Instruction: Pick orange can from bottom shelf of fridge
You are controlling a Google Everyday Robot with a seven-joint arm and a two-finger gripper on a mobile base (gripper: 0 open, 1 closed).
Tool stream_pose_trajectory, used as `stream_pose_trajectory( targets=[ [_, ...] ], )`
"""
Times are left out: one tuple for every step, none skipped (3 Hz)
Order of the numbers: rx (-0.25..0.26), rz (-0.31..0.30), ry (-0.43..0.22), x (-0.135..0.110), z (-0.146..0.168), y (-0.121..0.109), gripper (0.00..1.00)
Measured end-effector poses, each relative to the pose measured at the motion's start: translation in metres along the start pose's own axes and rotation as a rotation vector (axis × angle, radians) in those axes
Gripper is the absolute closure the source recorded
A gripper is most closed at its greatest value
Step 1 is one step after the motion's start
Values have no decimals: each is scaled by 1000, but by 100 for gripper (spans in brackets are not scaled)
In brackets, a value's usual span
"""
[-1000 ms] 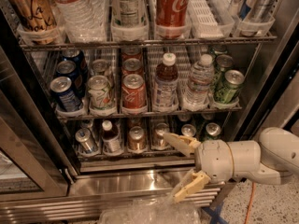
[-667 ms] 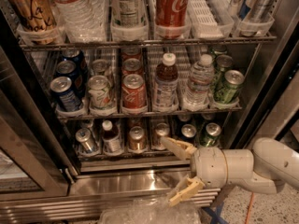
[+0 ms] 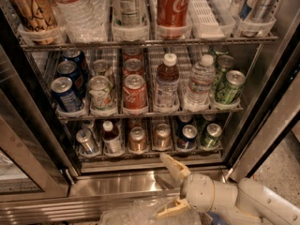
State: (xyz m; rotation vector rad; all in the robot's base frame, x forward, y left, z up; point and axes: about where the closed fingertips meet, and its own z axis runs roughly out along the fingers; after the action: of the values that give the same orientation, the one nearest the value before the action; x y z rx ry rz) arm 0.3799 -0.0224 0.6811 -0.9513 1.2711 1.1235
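While not yet past the steel sill of the fridge, hovers low and right of centre, just outside the opening: gripper splayed wide, one tan finger tilted up toward the racks, the other down by some crinkled clear plastic, nothing between them. Reads as the approach step, with no grasp begun. Orange can: upright and untouched in its lane tray on the bottom shelf, fourth lane from the left, between a similar coppery can and a dark blue can, with a green can further right. Calls next for raising the wrist and reaching forward under the middle rack, level with the can's side. Then straddling it without nudging either neighbour, closing, and drawing straight out. Tight lanes and little headroom, so probably easy to clip the rack edge or tip the coppery look-alike if angled.
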Motion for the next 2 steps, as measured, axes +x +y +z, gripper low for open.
stream_pose_trajectory(
  targets=[
    [0, 0, 0, 0, 0, 0, 0],
    [51, -45, -73, 0, 3, -4, 0]
  ],
)
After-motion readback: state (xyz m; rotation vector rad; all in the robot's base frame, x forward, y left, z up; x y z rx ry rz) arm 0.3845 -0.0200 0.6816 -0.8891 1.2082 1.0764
